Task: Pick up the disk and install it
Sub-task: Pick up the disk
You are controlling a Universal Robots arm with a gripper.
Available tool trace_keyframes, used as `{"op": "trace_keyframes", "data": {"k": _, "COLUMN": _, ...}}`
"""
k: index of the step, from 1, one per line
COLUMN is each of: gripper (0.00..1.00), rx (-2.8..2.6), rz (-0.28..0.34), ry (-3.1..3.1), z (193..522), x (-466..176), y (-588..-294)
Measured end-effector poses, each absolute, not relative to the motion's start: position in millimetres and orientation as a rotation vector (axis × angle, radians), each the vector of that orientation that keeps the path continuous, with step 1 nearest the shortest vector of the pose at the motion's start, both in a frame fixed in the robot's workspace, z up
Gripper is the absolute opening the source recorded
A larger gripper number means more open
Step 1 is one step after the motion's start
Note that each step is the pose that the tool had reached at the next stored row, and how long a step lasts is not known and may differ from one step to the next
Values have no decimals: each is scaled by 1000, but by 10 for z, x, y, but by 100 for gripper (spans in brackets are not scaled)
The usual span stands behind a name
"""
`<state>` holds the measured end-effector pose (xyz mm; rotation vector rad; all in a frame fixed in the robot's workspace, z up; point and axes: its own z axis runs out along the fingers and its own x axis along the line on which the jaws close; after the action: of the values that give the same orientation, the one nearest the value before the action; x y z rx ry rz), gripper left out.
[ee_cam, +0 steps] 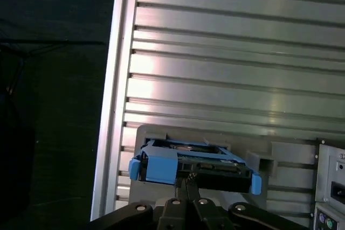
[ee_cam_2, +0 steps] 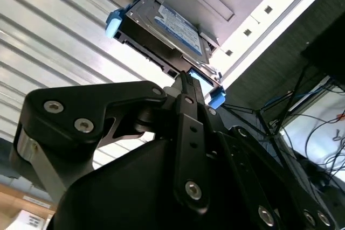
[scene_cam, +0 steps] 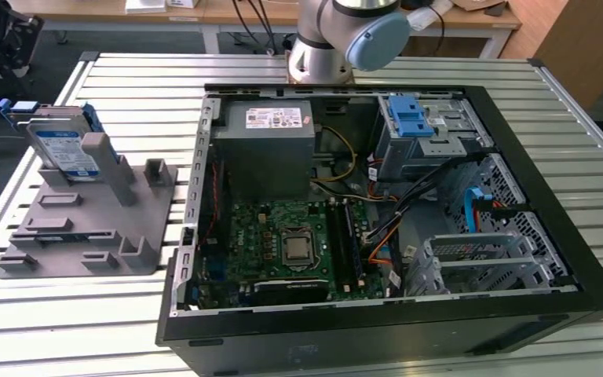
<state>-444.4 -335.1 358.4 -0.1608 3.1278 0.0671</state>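
The disk (scene_cam: 63,145) is a silver-grey drive with a white-and-blue label in a bright blue bracket. It stands on edge in the far end of a grey fixture (scene_cam: 82,228) at the exterior view's left. My gripper (scene_cam: 9,67) hangs just beyond it at the table's edge, apart from it. In the first wrist view the fingertips (ee_cam: 187,180) meet in a point just short of the disk (ee_cam: 188,162). In the second wrist view the gripper (ee_cam_2: 186,79) is shut with nothing in it, aimed at the disk's (ee_cam_2: 161,30) end.
An open computer case (scene_cam: 553,157) lies at the middle and right of the slatted metal table (scene_cam: 123,86). Inside are a grey box with a white sticker (scene_cam: 270,149), a green board (scene_cam: 291,247) and a grey cage with a blue latch (scene_cam: 417,118). The arm's base (scene_cam: 323,47) stands behind the case.
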Motion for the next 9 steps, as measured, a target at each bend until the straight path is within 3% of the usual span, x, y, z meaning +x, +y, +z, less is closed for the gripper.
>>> {"op": "trace_keyframes", "data": {"k": 9, "gripper": 11, "rx": -416, "rz": 68, "ry": 3108, "z": 3580, "x": -4444, "y": -3351}}
